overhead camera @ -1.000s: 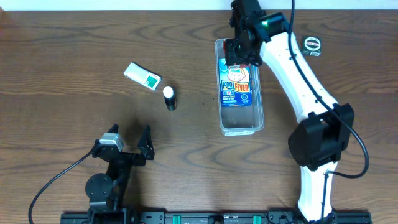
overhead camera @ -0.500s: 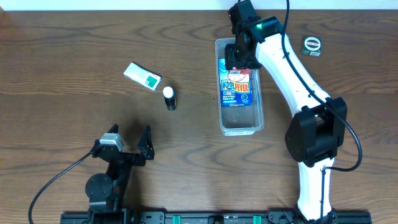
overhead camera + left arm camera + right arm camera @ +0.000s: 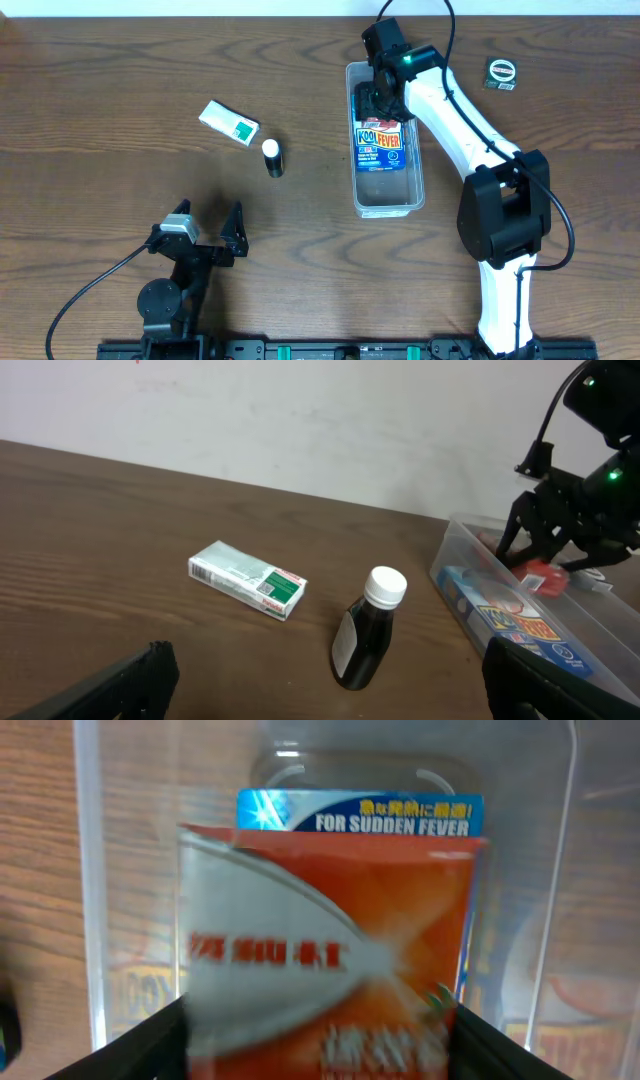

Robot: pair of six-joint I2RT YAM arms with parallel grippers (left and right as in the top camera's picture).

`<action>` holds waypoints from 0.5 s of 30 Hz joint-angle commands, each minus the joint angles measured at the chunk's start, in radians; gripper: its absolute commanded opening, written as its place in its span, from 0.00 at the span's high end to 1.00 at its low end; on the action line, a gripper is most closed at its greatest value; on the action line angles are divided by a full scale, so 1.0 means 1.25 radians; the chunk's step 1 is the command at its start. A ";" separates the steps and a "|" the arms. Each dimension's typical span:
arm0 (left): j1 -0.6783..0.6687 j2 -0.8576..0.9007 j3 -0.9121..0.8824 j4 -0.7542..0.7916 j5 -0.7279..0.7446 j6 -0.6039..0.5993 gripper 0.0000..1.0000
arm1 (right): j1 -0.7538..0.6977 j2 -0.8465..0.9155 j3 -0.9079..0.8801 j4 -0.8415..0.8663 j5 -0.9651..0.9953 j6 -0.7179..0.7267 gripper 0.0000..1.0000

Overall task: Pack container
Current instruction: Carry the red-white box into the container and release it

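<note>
The clear container [image 3: 352,140] stands at the back right with a blue Kool Fever pack [image 3: 380,150] lying flat in it. My right gripper [image 3: 378,98] hangs over its far end, open, its fingers flanking an orange box [image 3: 330,950]. That box looks blurred while the blue pack [image 3: 360,812] and the container wall [image 3: 88,870] behind it are sharp. In the left wrist view the orange box [image 3: 545,575] is between the right gripper's jaws at the container's rim. My left gripper [image 3: 205,225] rests open near the front, holding nothing.
A green-and-white box [image 3: 228,122] [image 3: 247,579] lies left of centre. Beside it stands a small dark bottle with a white cap [image 3: 272,158] [image 3: 368,630]. A small round black-and-white object [image 3: 503,73] lies at the back right, beyond the right arm.
The right gripper's jaws have widened around the orange box, and its wrist has moved down over the container's far end. The left arm has not moved.
</note>
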 commanded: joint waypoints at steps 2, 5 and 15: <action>0.003 -0.005 -0.013 -0.029 0.011 -0.003 0.02 | 0.014 0.006 -0.006 0.010 0.002 0.003 0.30; 0.004 -0.005 -0.013 -0.029 0.011 -0.003 0.02 | 0.016 0.006 -0.006 0.016 0.002 0.002 0.29; 0.004 -0.005 -0.013 -0.029 0.011 -0.003 0.02 | 0.005 -0.042 0.066 0.014 0.002 -0.062 0.27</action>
